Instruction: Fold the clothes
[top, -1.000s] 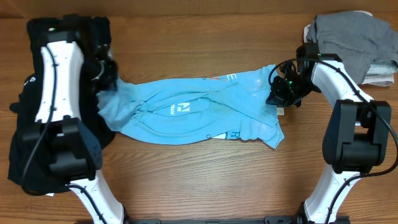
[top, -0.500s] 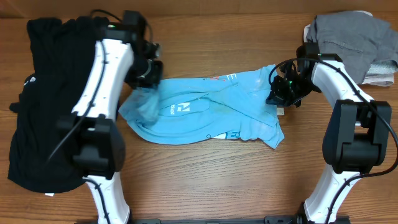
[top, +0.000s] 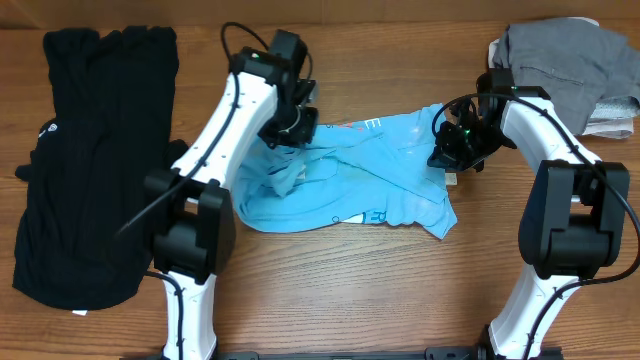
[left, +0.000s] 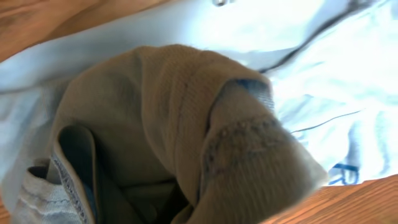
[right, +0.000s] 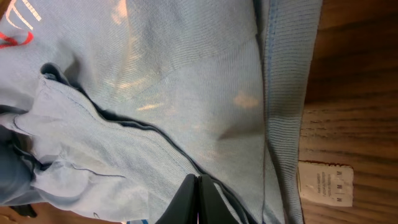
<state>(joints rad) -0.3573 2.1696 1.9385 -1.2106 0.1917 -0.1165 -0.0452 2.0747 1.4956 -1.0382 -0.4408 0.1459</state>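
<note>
The light blue T-shirt lies crumpled across the middle of the table, white print showing. My left gripper hangs over its left part, shut on a bunch of the shirt's left end, which droops below it. In the left wrist view that bunched fabric covers the lower left and middle of the frame and hides the fingers. My right gripper rests shut on the shirt's right end. In the right wrist view, the T-shirt lies under the gripper, whose jaws are pressed together with their tips on the cloth.
A large black garment is spread at the far left. Grey garments are piled at the back right, behind the right arm. A white label lies on the wood by the shirt's hem. Bare table shows in front.
My left arm has swung from the black garment rightward, carrying the shirt's left end over toward the middle. The shirt now looks shorter and bunched. The right arm has not moved.
</note>
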